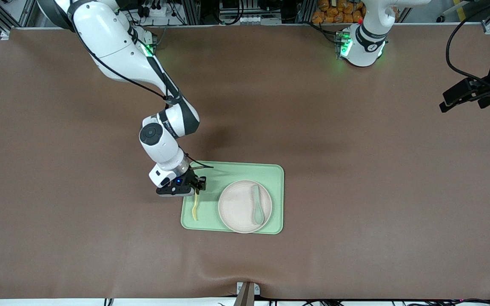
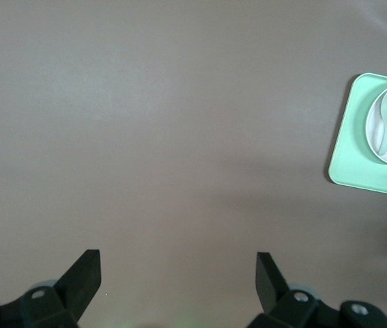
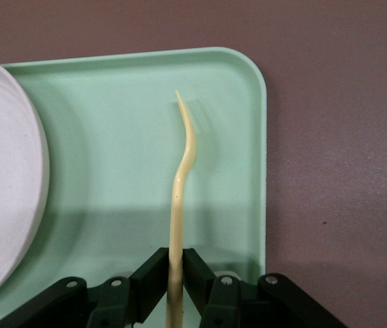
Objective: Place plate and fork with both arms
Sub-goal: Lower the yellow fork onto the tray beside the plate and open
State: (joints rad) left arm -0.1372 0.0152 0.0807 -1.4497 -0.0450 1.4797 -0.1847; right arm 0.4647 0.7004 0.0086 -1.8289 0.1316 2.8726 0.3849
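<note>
Nearest the front camera sits the tray [image 1: 232, 170], and the plate [image 1: 241, 207] lies in it toward the left arm's end, with a spoon [image 1: 257, 209] resting in the plate. Plate placement therefore appears complete. Beside the plate, toward the right arm's end of the tray, the fork [image 1: 195, 207] hangs over the tray floor, its tines pointing toward the front camera. The right gripper [image 1: 195, 190] is over the tray's edge at that end, fingers [image 3: 153, 281] pinching the fork's handle; the right wrist view shows the handle clamped between them, the fork edge-on. Whether the tines touch the tray cannot be told. Judged outstanding: lowering and releasing the fork. The left gripper [image 2: 178, 273] waits over bare table [image 2: 179, 137] well apart from the tray, fingers spread and holding nothing.
</note>
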